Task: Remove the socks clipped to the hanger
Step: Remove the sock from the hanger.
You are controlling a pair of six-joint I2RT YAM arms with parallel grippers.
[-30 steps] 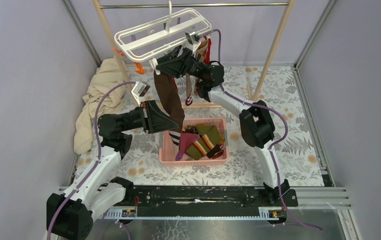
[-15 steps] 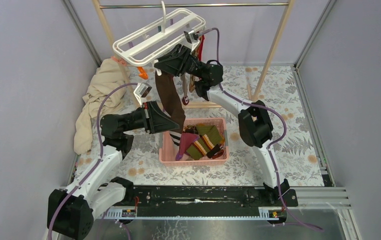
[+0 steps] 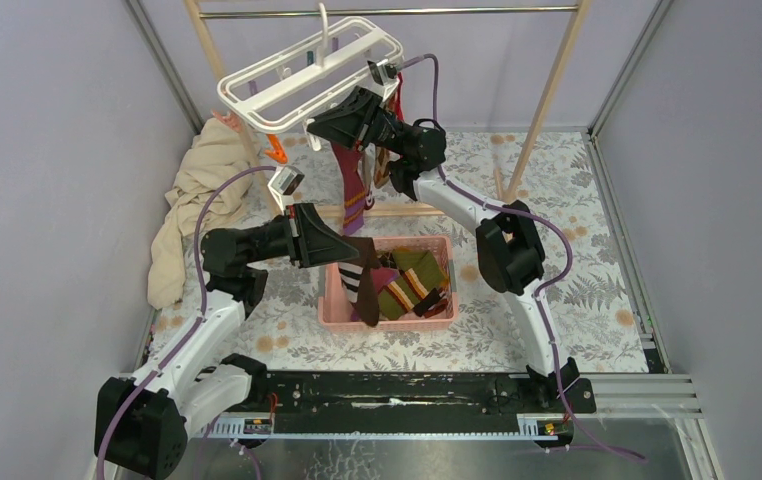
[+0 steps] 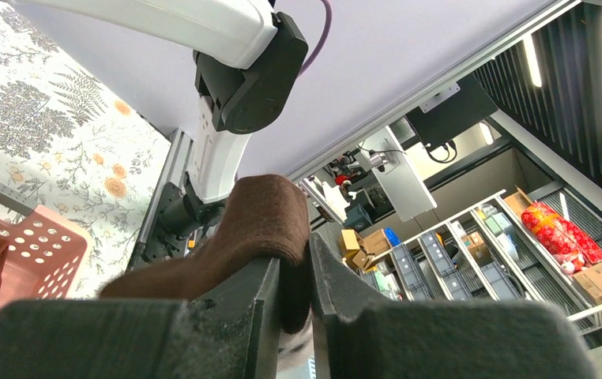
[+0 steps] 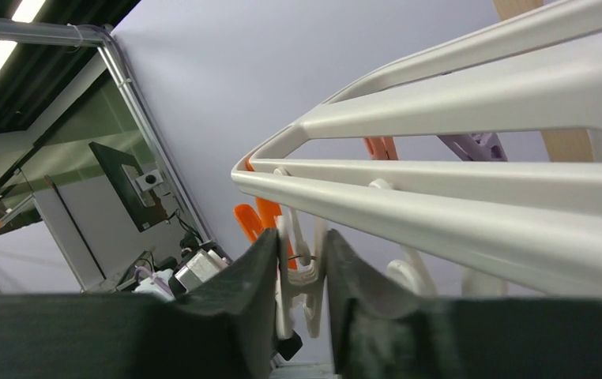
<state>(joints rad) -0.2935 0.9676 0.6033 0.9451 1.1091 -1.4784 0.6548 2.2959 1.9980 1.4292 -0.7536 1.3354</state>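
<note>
The brown sock (image 4: pixel 258 217), well below the hanger (image 5: pixel 472 99), is pinched in the left gripper (image 4: pixel 294 268), while the right gripper (image 5: pixel 299 264) squeezes a white clip (image 5: pixel 298 296) under the hanger, where a sideways tug could unhook that hanger from the rail (image 3: pixel 457 10).

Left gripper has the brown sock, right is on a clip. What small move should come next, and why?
Probably open the left gripper to drop the brown sock into the pink basket. The sock looks free of the hanger and dangles over the basket, while the right gripper pinches a white clip.
</note>
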